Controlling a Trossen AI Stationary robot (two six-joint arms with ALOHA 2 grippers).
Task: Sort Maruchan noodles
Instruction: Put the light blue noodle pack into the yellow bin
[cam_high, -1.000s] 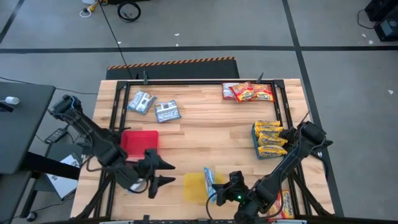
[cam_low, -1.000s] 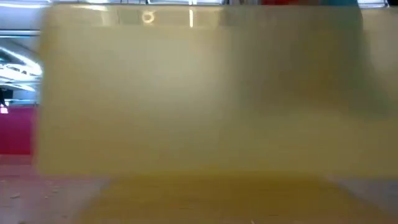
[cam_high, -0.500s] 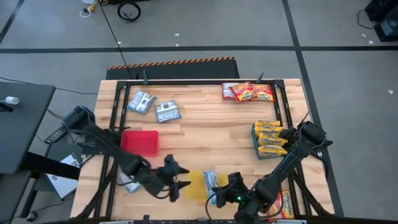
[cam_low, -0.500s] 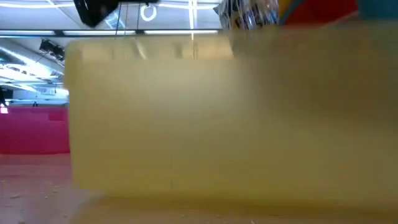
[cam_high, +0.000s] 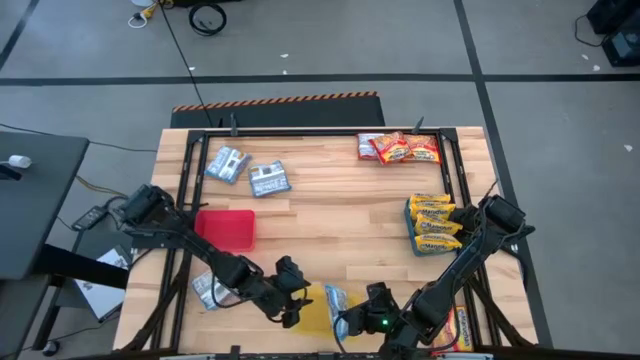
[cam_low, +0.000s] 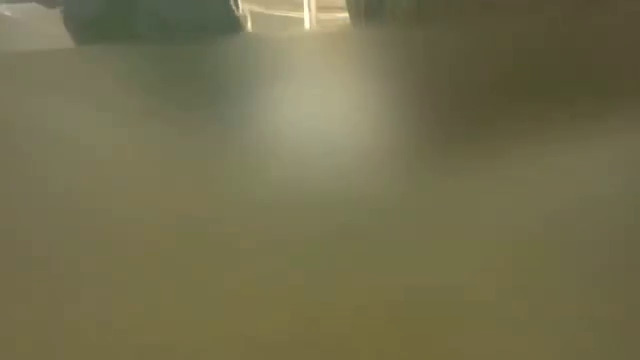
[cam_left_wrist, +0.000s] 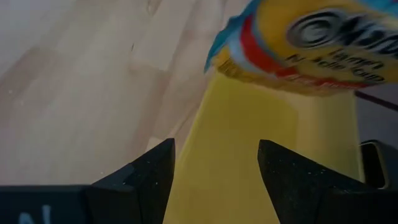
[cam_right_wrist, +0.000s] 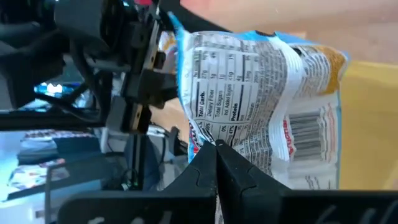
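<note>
- At the desk's (cam_high: 330, 215) near edge, my right claw (cam_high: 345, 318) is pressed together on a Maruchan packet (cam_high: 335, 300), holding it above the yellow tray (cam_high: 312, 303), probably to drop it there.
- Just beside it, my left claw (cam_high: 297, 304) stands spread, fingers (cam_left_wrist: 149, 171) over the same tray, holding nothing.
- Farther off sit the red tray (cam_high: 226, 228), yellow packets (cam_high: 435, 224), red packets (cam_high: 398, 148) and blue-white packets (cam_high: 247, 171), already grouped by colour.
</note>
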